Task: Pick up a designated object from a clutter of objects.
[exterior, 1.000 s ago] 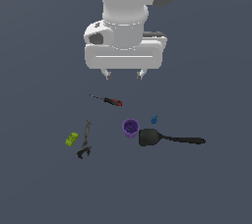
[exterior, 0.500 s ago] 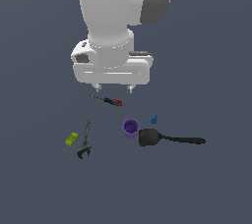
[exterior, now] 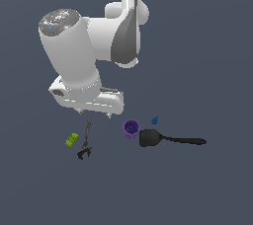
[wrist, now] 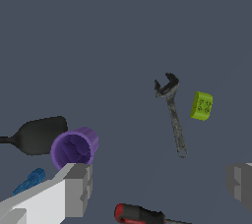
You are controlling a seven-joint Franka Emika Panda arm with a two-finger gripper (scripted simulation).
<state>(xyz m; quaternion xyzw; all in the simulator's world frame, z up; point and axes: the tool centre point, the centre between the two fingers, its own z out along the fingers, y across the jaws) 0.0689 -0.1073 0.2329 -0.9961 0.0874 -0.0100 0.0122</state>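
You see a lime-green block (wrist: 202,106) with darker ridge marks, perhaps a pattern; a dark grey wrench (wrist: 172,111), purple cup (wrist: 74,147), black spatula (exterior: 165,139), blue piece (exterior: 154,120), red screwdriver handle (wrist: 139,214)

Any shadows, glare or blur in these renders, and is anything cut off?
Exterior view: flat light, no cast shadows, sharp; arm hides the screwdriver. Wrist view: sharp too, no glare; red-handled screwdriver cut by the frame edge, open tool fingers partly cropped; lime-green block fully visible.
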